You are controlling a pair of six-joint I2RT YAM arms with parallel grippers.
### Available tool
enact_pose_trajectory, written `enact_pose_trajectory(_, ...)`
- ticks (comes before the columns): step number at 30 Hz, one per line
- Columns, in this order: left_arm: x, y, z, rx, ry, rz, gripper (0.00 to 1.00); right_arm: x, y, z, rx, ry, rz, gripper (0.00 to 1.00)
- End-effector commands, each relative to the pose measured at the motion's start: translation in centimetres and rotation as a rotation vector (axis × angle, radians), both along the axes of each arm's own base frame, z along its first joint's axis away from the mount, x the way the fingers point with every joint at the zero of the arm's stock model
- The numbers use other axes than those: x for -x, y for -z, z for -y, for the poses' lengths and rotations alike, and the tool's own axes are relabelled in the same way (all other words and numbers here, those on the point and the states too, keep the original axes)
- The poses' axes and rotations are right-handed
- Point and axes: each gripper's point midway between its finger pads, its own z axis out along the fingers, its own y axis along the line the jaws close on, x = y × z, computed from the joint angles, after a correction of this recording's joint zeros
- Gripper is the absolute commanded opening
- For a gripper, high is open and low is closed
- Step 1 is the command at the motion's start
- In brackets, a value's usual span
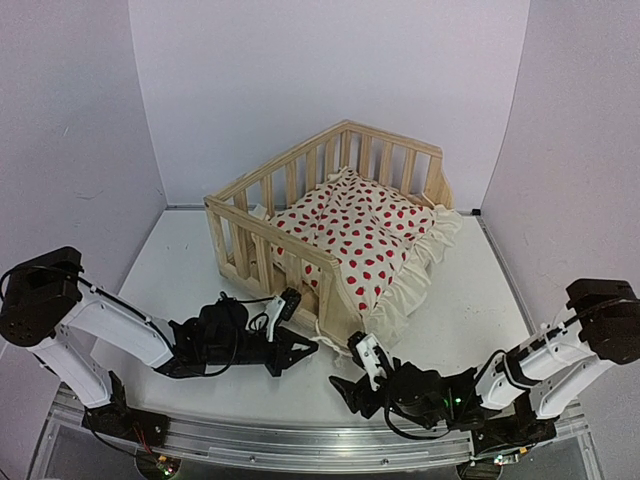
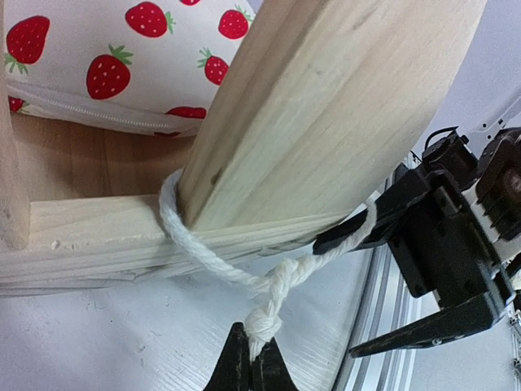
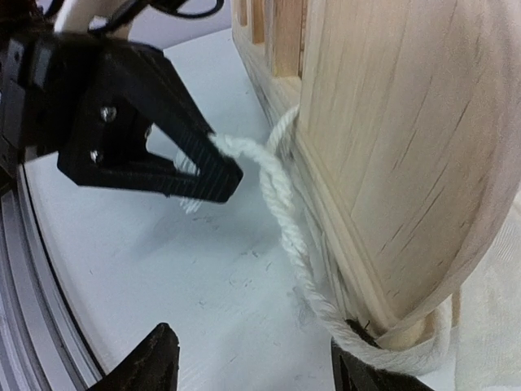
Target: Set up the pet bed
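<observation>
The pet bed is a light pine frame with slatted rails, and its red-dotted white ruffled cushion lies inside. A white tie string loops round the near corner post. My left gripper is shut on the string's knotted end, low over the table just in front of that post. My right gripper stands open beside the post's foot, and the string runs past its right finger. In the top view the left gripper and the right gripper sit close together.
The cushion's ruffle spills over the bed's open right side onto the white table. A metal rail runs along the near table edge under both arms. White walls close off the back and sides.
</observation>
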Motion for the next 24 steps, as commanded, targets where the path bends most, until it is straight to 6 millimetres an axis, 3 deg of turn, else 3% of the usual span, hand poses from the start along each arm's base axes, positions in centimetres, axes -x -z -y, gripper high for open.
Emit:
enact_pose_trajectory(1,-0.6,-2.6,2.1,0.065,0.031,0.037,0.0,-0.6,2.0,0.6,0.048,0.034,-0.057,0.66)
enact_pose_trajectory(6,-0.6,-2.3,3.0,0.064,0.052,0.021,0.0,-1.0,2.9,2.5,0.034,0.113,-0.09,0.68)
enact_pose_trajectory(11,-0.6,-2.3,3.1,0.062,0.056,0.024,0.0,-1.4,3.7,2.9,0.028,0.145,-0.084,0.76)
enact_pose_trajectory(18,-0.6,-2.4,2.9,0.064,0.051,0.022,0.0,-1.8,4.2,1.3,-0.046,0.129,-0.026,0.8)
enact_pose_trajectory(20,-0.6,-2.4,2.9,0.065,0.051,0.021,0.0,-2.4,3.2,1.1,-0.143,0.153,0.023,0.81)
enact_pose_trajectory(24,-0.5,-2.4,3.0,0.066,0.054,0.022,0.0,-3.2,3.4,0.1,-0.181,0.192,0.075,0.84)
